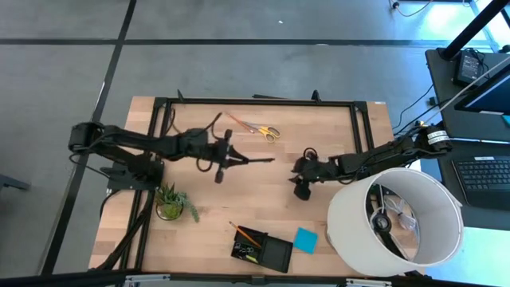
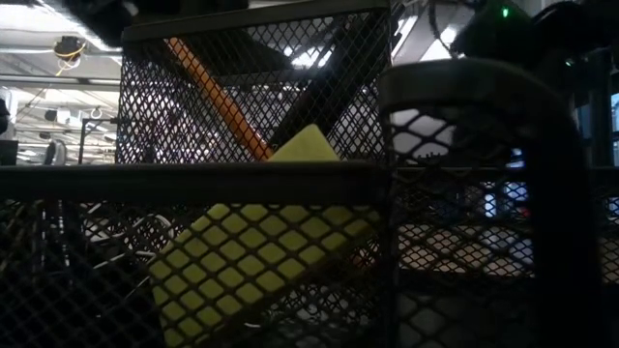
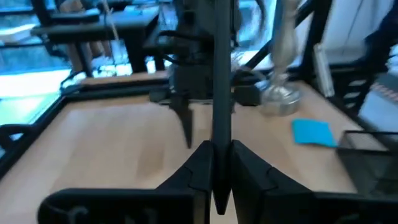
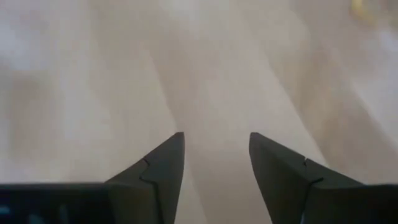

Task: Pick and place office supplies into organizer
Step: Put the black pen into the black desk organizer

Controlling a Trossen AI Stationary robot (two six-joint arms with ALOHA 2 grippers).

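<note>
Two arms over pale wood table: left jaws clamped on black pen, right jaws agape, empty.

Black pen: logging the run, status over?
Left gripper shut on black pen, mid-table. Right gripper open, empty. Organizer at front edge; path unobstructed.

Two dark, jointed arms (black cables looping alongside) end in tapered black fingers.

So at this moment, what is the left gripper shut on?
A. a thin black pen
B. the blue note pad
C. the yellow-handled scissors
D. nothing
A: the left gripper is shut on a thin black pen, while the scissors and the blue note pad lie on the table.
</note>
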